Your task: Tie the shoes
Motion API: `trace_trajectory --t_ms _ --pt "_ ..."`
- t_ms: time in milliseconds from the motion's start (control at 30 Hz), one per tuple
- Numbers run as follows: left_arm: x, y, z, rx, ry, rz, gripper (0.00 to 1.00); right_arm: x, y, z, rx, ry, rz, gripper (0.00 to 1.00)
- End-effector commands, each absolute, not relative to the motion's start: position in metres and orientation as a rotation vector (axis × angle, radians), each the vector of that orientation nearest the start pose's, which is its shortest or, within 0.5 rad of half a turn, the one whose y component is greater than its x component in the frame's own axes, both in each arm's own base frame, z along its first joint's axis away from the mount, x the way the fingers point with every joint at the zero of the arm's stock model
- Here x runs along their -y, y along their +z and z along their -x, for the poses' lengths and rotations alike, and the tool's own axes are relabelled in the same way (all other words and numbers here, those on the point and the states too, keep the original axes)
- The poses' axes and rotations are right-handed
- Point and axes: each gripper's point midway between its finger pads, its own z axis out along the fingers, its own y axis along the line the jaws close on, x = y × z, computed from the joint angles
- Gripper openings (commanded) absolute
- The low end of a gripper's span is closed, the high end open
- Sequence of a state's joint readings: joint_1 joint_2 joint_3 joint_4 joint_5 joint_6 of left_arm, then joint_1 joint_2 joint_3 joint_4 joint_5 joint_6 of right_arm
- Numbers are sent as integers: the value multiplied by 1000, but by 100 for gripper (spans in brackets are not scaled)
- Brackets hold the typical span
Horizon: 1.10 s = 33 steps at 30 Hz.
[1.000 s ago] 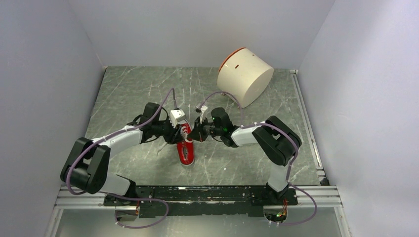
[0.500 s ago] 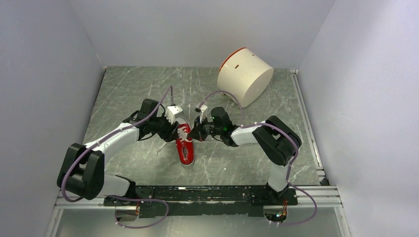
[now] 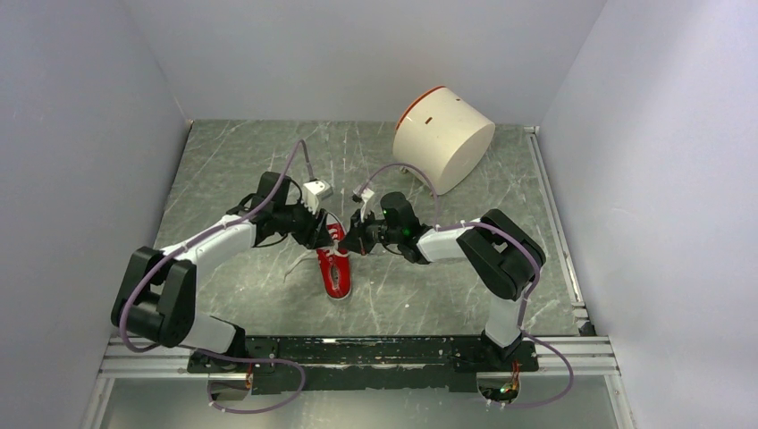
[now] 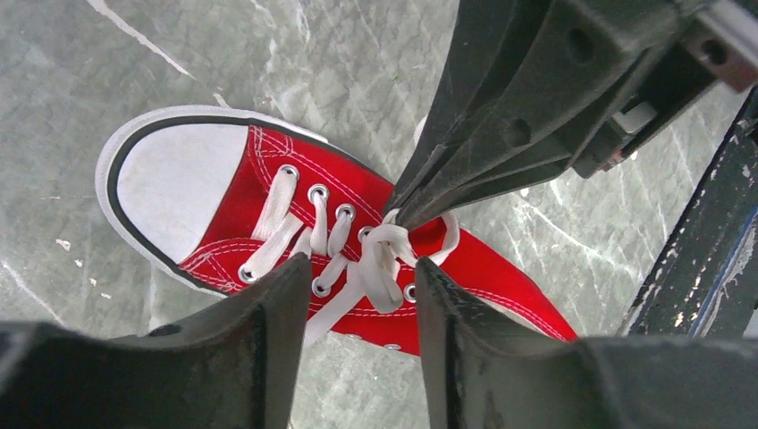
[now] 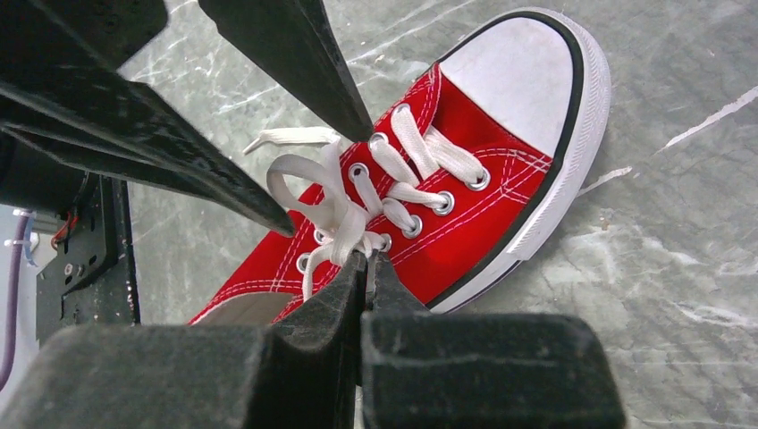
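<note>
Red sneaker (image 3: 336, 273) lying mid-table (image 3: 250, 152) just beyond the arm bases, right gripper (image 5: 366, 261) clenched on the white laces (image 4: 379, 257) at the knot, left gripper (image 3: 322, 234) opposite, jaws apart astride them, white drum (image 3: 442, 138) far behind

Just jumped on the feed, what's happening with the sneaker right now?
Both arms are working over the red sneaker mid-table. On the right arm, the jaws are shut on the white laces where they bunch above the eyelets. On the left arm, the jaws stand open on either side of a lace loop, gripping nothing. There is no finished bow yet.
</note>
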<state>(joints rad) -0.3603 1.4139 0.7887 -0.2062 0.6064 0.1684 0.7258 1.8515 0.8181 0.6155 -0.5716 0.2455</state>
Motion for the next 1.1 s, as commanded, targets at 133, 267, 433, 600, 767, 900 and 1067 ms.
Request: trace_trajectory --t_ms 133,267,433,600,767,900,1067 --pt "215 90 -286 -2180 -888 -915 28 -381 73 -277 -1894 1170 880 0" --pt "200 85 -278 -2264 -808 -899 5 -376 70 -280 -1956 1136 825 0" --pt "177 70 -259 -2601 -725 -688 5 -365 73 -267 -2108 1116 726 0" --pt "164 31 -221 -3001 -687 -344 5 -346 56 -270 -2257 957 591 0" --pt "164 27 -208 -3011 -709 -211 5 -342 42 -287 -2395 841 485 0" --pt "165 36 -210 -2973 -713 -150 5 -338 39 -292 -2420 816 387 0" --pt "157 42 -210 -2952 -674 -127 5 -331 33 -294 -2457 781 324 0"
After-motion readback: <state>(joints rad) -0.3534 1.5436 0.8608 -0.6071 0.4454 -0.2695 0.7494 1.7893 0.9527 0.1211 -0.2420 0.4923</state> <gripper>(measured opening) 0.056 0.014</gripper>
